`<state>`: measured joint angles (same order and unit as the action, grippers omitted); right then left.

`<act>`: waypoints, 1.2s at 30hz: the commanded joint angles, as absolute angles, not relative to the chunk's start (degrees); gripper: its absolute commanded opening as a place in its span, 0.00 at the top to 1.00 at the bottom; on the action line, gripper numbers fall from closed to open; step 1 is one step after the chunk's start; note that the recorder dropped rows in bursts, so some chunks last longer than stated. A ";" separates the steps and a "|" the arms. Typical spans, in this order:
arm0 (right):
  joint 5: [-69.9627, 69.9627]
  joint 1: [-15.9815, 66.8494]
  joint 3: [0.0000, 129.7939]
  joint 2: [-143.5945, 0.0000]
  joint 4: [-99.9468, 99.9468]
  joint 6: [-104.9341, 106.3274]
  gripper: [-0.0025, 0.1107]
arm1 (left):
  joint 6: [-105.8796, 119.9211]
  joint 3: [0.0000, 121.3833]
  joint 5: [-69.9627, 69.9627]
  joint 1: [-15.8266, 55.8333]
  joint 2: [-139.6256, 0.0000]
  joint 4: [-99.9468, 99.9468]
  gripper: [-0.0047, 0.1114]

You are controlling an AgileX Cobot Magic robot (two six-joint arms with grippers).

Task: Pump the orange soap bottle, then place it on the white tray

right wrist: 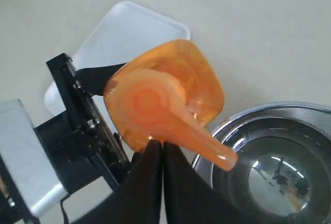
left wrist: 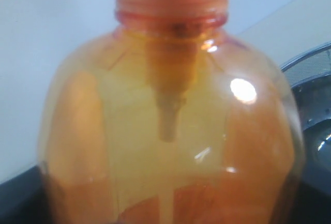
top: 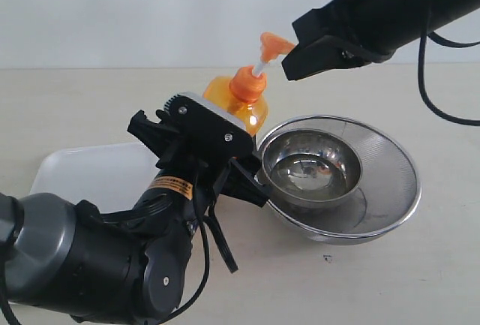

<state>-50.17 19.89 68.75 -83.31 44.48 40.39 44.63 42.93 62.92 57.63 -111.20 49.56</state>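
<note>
Left gripper (top: 219,143) holds orange soap bottle (left wrist: 98,131); wrist close-up reveals dip tube (left wrist: 168,123).

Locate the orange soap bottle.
Exterior view, centre: the translucent orange plastic soap bottle sits in the left end effector, between the flat white rectangular tray and the round steel bowls.

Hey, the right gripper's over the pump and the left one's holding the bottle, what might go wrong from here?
1. The shut right gripper sits near the edge of the pump head, not over its centre, so a press may slip off.
2. The orange soap bottle leans in the left gripper; a hard push could twist it in the grip.
3. The spout points toward the steel bowl, so soap may land there.
</note>
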 commanded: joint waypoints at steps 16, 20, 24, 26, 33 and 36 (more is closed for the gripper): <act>-45.24 19.93 68.75 -79.51 55.84 48.26 0.98 | 44.58 43.42 65.95 57.88 -110.38 48.44 0.92; -42.75 19.93 68.75 -80.40 54.09 47.70 0.98 | 44.58 43.42 65.95 57.88 -110.38 48.44 0.92; -41.99 19.93 68.75 -82.45 53.32 48.77 0.98 | 44.58 43.42 65.95 57.88 -110.38 48.44 0.92; -41.79 19.93 68.75 -83.14 52.94 49.41 0.98 | 44.58 43.42 65.95 57.88 -110.38 48.44 0.92; -43.20 19.93 68.75 -83.52 50.10 47.59 0.98 | 44.58 43.42 65.95 57.88 -110.38 48.44 0.92; -43.51 19.93 68.75 -83.52 50.10 47.37 0.98 | 44.58 43.42 65.95 57.88 -110.38 48.44 0.92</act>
<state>-41.95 20.00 68.86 -83.19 51.44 47.52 44.63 42.93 63.03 57.63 -111.20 49.56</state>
